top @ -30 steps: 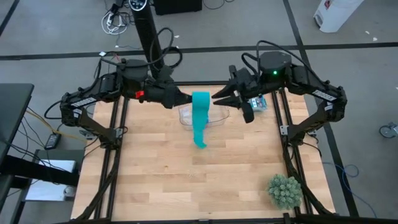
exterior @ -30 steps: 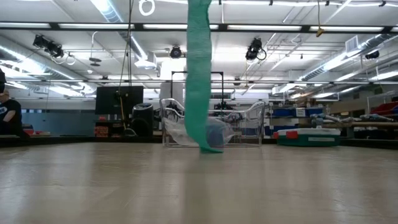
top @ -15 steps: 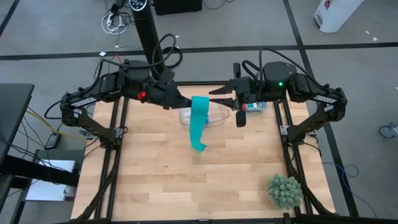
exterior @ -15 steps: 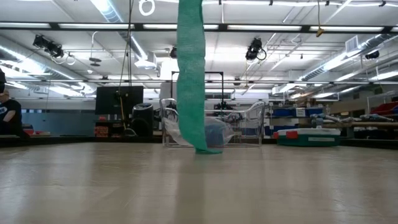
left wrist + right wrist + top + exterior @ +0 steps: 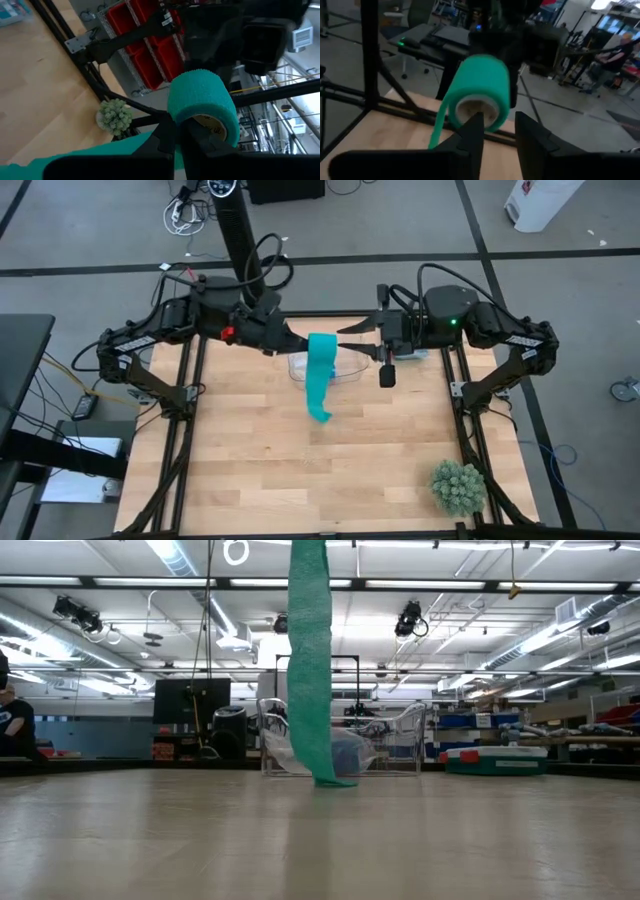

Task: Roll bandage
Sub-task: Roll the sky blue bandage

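Jaws of the left gripper (image 5: 175, 135) are clamped through the core of the teal-green soft fabric bandage (image 5: 321, 370), which is held up in the air over the far middle of the light wooden worktop (image 5: 260, 470). A coil is wound at the top and a long ribbon hangs down from it, its loose end resting on the wood in the low view. The right gripper (image 5: 495, 127) faces the coil's other end with its jaws apart, one tip seemingly at the core's rim, so it does not seem to grip yet.

Winding looks only partly done, since much ribbon still hangs free. The next move likely calls for the right jaws to seat in the core and turn it, keeping the ribbon flat and square to the coil.

Behind the hanging ribbon sits a clear plastic tray (image 5: 352, 368), which the tail could snag on. A small green spiky plant ball (image 5: 458, 486) lies well apart at the near right corner.
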`<action>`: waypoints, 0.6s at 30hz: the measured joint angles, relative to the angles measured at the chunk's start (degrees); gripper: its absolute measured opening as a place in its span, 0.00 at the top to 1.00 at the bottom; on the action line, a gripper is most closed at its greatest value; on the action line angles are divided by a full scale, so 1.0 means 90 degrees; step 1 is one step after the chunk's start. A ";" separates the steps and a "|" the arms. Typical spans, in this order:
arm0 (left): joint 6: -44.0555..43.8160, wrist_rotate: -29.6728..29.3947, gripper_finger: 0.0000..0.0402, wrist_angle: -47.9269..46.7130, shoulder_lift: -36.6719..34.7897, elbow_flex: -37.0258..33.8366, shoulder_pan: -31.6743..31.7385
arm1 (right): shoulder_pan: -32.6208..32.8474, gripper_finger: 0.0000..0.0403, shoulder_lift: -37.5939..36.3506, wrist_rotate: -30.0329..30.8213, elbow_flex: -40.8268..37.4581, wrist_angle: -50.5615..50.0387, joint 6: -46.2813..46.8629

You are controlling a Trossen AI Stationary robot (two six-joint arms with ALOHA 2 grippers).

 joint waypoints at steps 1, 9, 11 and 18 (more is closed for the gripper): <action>0.0003 0.0028 0.96 0.0051 0.0000 0.0000 0.0000 | 0.0000 0.71 -0.0004 -0.0036 0.0000 -0.0076 0.0037; 0.0036 0.0043 0.96 0.0053 0.0002 0.0000 0.0000 | 0.0002 0.48 -0.0009 0.0455 0.0000 0.0001 -0.0110; 0.0038 0.0015 0.96 0.0014 0.0002 0.0000 0.0000 | 0.0000 0.45 -0.0008 0.0516 0.0000 0.0133 -0.0254; 0.0085 -0.0062 0.96 0.0017 0.0002 0.0000 0.0000 | 0.0001 0.46 0.0027 0.0439 0.0000 0.0420 -0.0382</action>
